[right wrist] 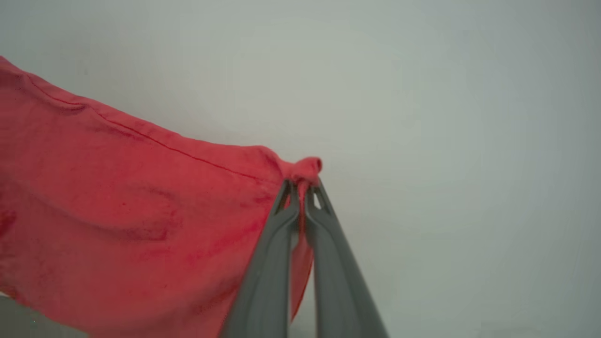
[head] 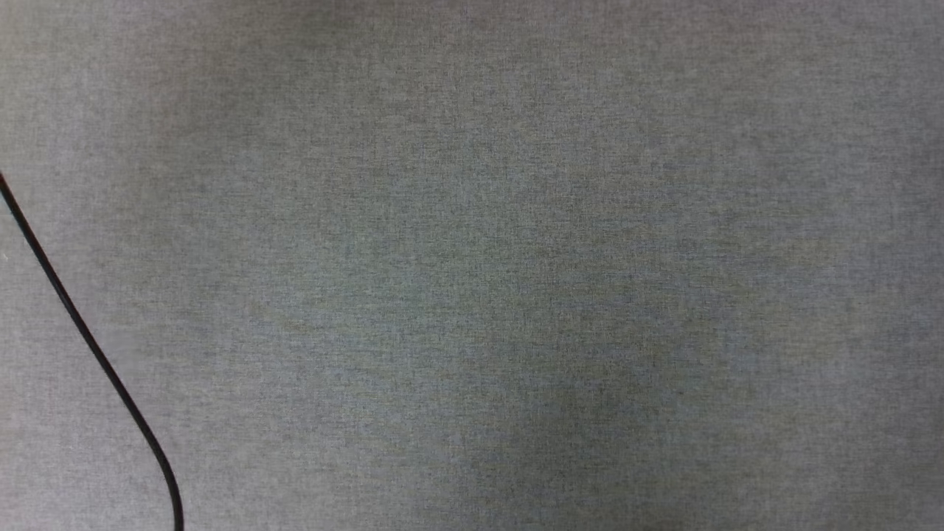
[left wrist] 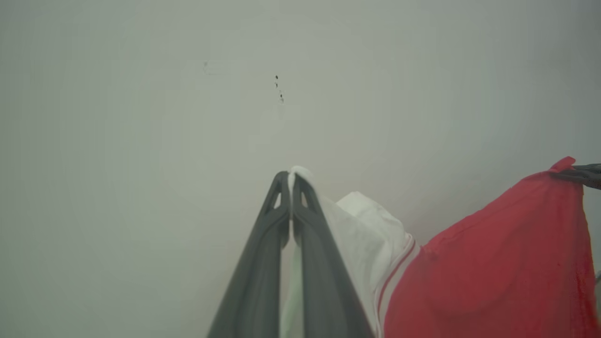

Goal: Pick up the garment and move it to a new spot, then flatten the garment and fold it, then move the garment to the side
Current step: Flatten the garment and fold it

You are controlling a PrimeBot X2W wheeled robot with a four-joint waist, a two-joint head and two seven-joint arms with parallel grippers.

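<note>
The garment point(left wrist: 493, 263), a red jersey with a white sleeve, hangs in the air between my two grippers. In the left wrist view my left gripper point(left wrist: 289, 180) is shut on the white sleeve, with a red-and-white striped trim just right of the fingers. At that view's right edge the tip of my other gripper pinches the red cloth. In the right wrist view my right gripper point(right wrist: 302, 188) is shut on a bunched corner of the garment point(right wrist: 122, 220), which spreads off to the left with a seam along its upper edge.
The head view looks down on a grey cloth table surface point(head: 516, 265). A thin black cable point(head: 88, 346) crosses its lower left corner. Behind the garment in both wrist views is a plain pale wall, with a few small dark specks point(left wrist: 279, 89).
</note>
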